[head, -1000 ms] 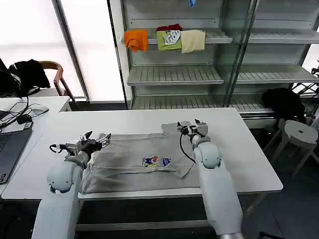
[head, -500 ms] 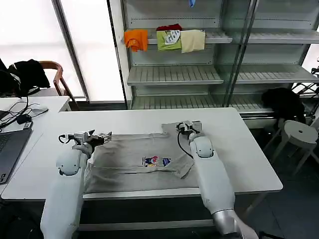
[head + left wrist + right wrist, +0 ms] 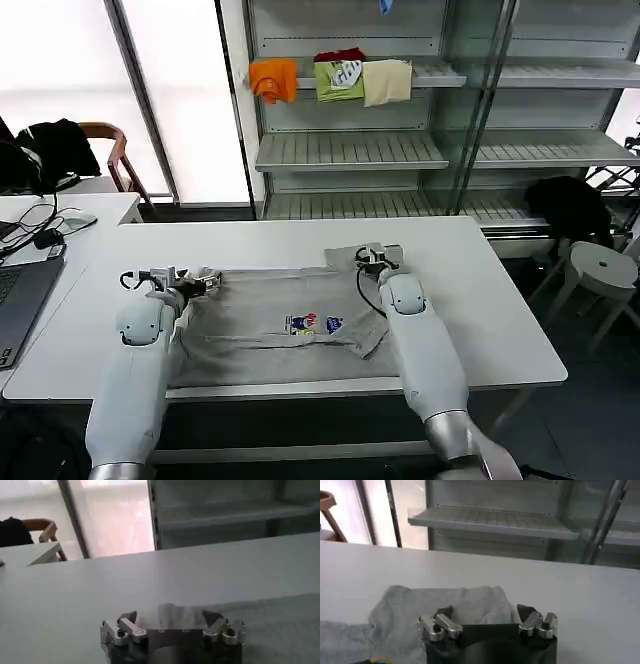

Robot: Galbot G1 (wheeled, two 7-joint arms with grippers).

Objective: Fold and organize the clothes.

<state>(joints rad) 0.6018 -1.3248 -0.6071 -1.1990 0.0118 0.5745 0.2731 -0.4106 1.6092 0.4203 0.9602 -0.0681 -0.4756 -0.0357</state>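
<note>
The left claw [image 3: 205, 279] rests low at the left shoulder edge of a light grey shirt [image 3: 270, 325], its fingers spread wide over the cloth edge. The right claw [image 3: 377, 254] sits on the shirt's far right sleeve, fingers also spread wide, with grey fabric between them. The shirt lies flat on the white desk [image 3: 500, 310], partly folded, its small multicoloured chest print [image 3: 314, 323] facing up near the middle. Behind the desk stand metal shelves [image 3: 350, 150] holding folded orange, green and cream garments [image 3: 330, 78].

A light grey shirt [image 3: 290, 320] — small multicoloured chest print up — lies spread, partly folded, on the table.
</note>
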